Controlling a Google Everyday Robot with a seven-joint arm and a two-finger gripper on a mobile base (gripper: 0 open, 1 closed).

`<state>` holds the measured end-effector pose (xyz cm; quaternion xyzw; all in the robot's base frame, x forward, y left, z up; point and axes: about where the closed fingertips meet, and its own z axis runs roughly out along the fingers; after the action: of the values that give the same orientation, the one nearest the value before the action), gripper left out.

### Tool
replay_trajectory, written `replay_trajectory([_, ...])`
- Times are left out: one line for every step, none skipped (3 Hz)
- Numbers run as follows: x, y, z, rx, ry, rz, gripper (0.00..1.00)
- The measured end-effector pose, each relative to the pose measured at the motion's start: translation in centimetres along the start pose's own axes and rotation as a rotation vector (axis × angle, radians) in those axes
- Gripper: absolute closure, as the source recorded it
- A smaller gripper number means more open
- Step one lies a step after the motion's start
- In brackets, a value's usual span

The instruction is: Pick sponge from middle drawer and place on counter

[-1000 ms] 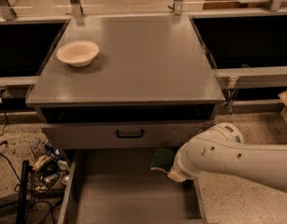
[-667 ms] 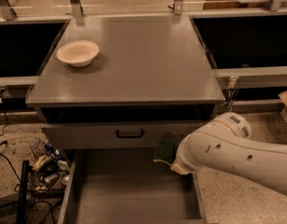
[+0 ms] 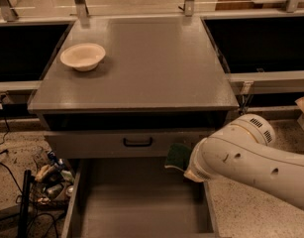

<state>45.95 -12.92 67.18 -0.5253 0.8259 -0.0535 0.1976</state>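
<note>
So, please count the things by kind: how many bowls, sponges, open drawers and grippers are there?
bowl: 1, on the counter
sponge: 1, above the middle drawer
open drawer: 1, the middle drawer
gripper: 1, mostly hidden behind the arm, at the sponge
Total: 4

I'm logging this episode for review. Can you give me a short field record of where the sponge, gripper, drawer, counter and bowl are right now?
sponge: at the arm's tip, over the open drawer's back right corner, in front of the drawer front
gripper: at the sponge, hidden behind the white arm
middle drawer: pulled open, grey floor in view
counter: sponge not yet on it
bowl: cream, on the counter's far left
</note>
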Motion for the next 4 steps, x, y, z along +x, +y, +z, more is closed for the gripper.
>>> replay_trajectory([0.1, -0.8, -1.5, 0.024, 0.018, -0.005, 1.00])
replay_trajectory([0.2, -2.3, -4.8, 0.080, 0.032, -0.009, 1.00])
replay_trajectory([-0.1, -3.8, -8.3, 0.146, 0.041, -0.023, 1.00])
replay_trajectory([-1.0, -5.8, -12.2, 0.220, 0.044, -0.035, 1.00])
